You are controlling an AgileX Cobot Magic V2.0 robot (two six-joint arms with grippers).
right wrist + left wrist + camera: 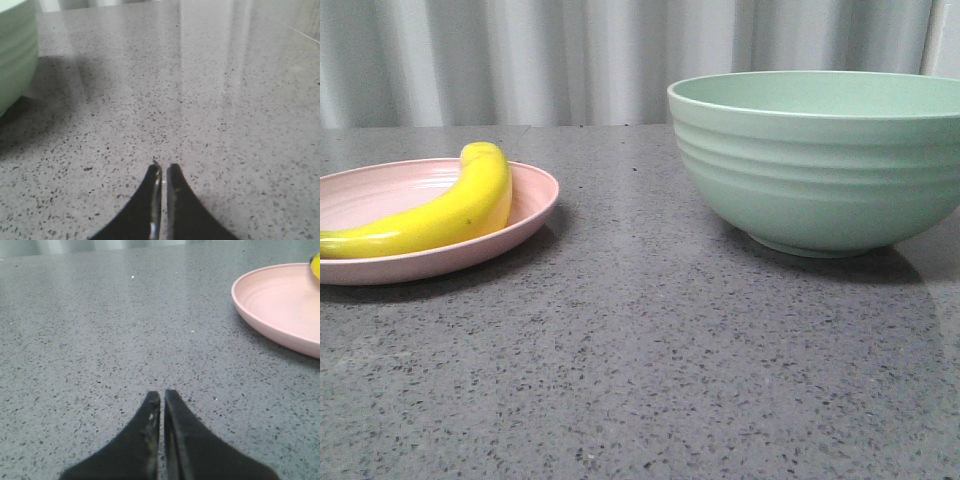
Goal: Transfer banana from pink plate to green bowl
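The yellow banana [450, 212] lies curved on the pink plate [532, 196] at the left of the front view. The green bowl [820, 165] stands upright at the right and looks empty as far as its inside shows. Neither gripper shows in the front view. In the left wrist view my left gripper [162, 395] is shut and empty over bare table, with the pink plate [280, 305] apart from it and a sliver of the banana [315, 267] at the frame edge. In the right wrist view my right gripper [163, 167] is shut and empty, apart from the green bowl [15, 55].
The grey speckled table [640, 360] carries the plate and bowl with a gap of bare surface between them. A pale curtain [570, 60] hangs behind the table's far edge.
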